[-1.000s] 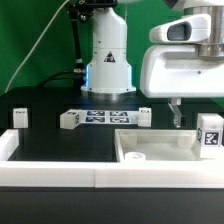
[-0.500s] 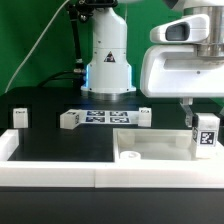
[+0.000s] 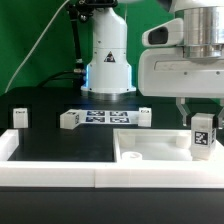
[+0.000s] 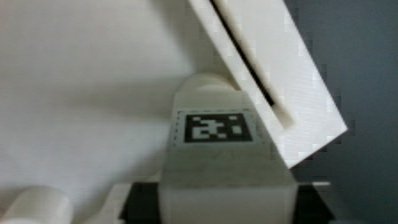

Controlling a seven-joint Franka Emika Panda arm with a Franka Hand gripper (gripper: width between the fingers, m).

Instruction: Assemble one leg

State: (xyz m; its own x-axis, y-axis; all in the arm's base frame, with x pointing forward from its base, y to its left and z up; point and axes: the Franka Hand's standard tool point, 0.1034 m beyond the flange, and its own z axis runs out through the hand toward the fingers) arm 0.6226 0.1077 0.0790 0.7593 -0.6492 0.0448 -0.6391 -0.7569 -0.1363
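Wrist view shows the claw (image 4: pixel 217 200) clamped on the small white plastic leg (image 4: pixel 219 130), its black-and-white tag facing the camera. From the exterior view, the claw (image 3: pixel 200 122) holds this leg (image 3: pixel 202 137) upright over the large flat white square part (image 3: pixel 160 148) at the counter's (image 3: pixel 50 135) right.

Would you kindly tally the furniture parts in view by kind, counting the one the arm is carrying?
Legs: 4 (held leg in the gripper; loose leg A, loose leg B, loose leg C)
Flat square part: 1
Total: 5
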